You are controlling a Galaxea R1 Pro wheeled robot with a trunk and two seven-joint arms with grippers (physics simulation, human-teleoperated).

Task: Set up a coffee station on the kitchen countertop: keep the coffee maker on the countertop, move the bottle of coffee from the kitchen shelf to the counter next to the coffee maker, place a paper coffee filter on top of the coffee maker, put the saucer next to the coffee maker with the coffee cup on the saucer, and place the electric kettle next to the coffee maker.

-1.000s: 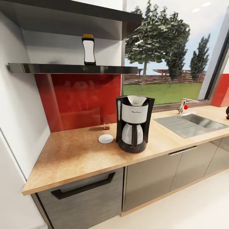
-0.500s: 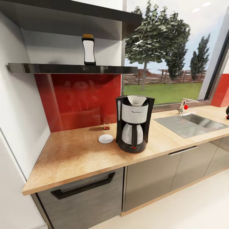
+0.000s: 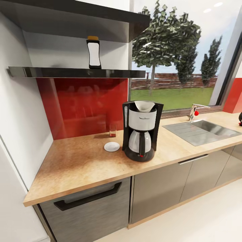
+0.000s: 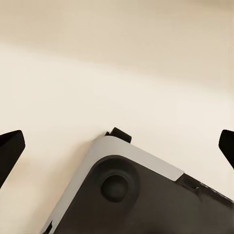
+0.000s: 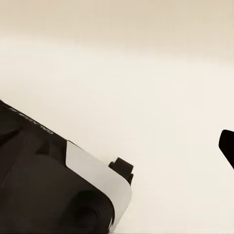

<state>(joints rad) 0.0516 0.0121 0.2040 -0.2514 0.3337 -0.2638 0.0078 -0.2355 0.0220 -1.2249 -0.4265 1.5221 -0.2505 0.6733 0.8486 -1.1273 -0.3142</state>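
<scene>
The black coffee maker (image 3: 140, 134) stands on the wooden kitchen countertop (image 3: 80, 164), with a white paper coffee filter (image 3: 144, 106) in its top. Just beside it, on the side toward the wall, lies the white saucer (image 3: 112, 146) with nothing on it. The bottle of coffee (image 3: 94, 53) stands upright on the dark kitchen shelf (image 3: 60, 71) above. A black shape with a red spot (image 3: 240, 118), cut off at the picture's right edge, looks like the electric kettle. The coffee cup, of clear glass, is behind the saucer. My left gripper (image 4: 118, 146) and right gripper (image 5: 117, 146) hang open over pale floor, holding nothing.
The small clear glass (image 3: 113, 130) coffee cup stands by the red backsplash behind the saucer. The steel sink (image 3: 201, 131) and faucet (image 3: 195, 111) lie right of the coffee maker. Grey cabinet fronts (image 3: 158, 188) run below the counter. My own grey-black base (image 4: 131, 195) shows under the wrists.
</scene>
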